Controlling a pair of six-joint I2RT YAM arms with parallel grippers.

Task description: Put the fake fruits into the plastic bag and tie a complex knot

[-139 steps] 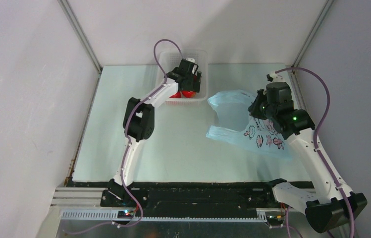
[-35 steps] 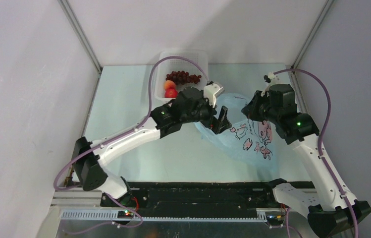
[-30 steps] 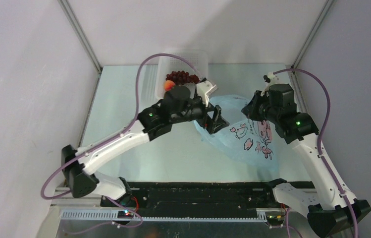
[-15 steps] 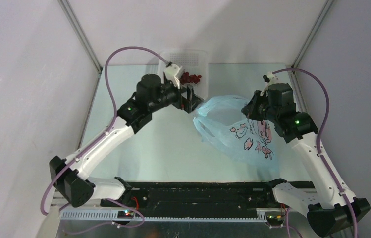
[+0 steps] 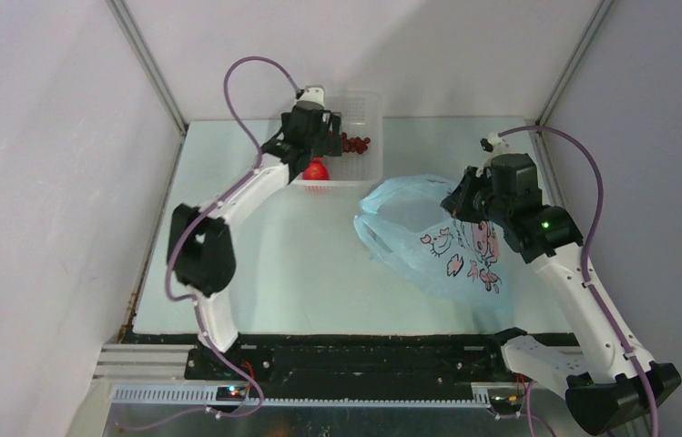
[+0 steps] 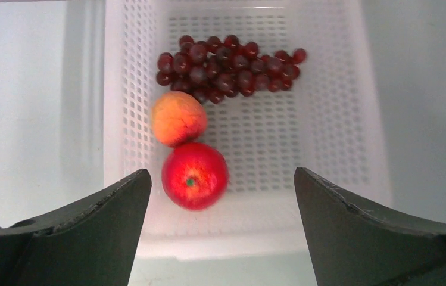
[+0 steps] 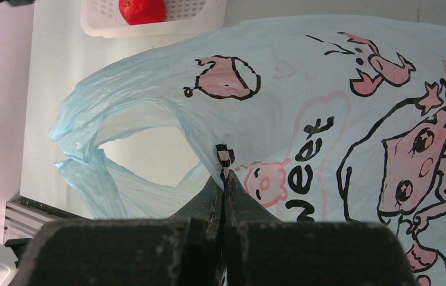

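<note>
The white perforated basket [image 6: 339,119] holds the dark-red grapes [image 6: 226,65], the orange-peach fruit [image 6: 177,117] and one red fruit [image 6: 195,174]. A second red fruit is not in view. My left gripper [image 6: 220,171] is open and empty, above the basket's near wall, with the red fruit between its jaws' line. In the top view it [image 5: 314,146] hovers over the basket [image 5: 369,100]. The light-blue plastic bag [image 5: 437,246] lies right of centre, mouth open to the left. My right gripper [image 7: 225,179] is shut on the bag's rim [image 7: 303,89] and holds it up.
Grey walls with metal corner posts close in the table at the back and sides. The basket stands against the back edge. The right arm's purple cable [image 5: 592,182] loops above the bag. The black base rail [image 5: 364,360] runs along the near edge.
My left arm has swung from the bag's mouth back over the basket, jaws open. The bag's mouth has stayed open. The right gripper has kept its hold in place.
</note>
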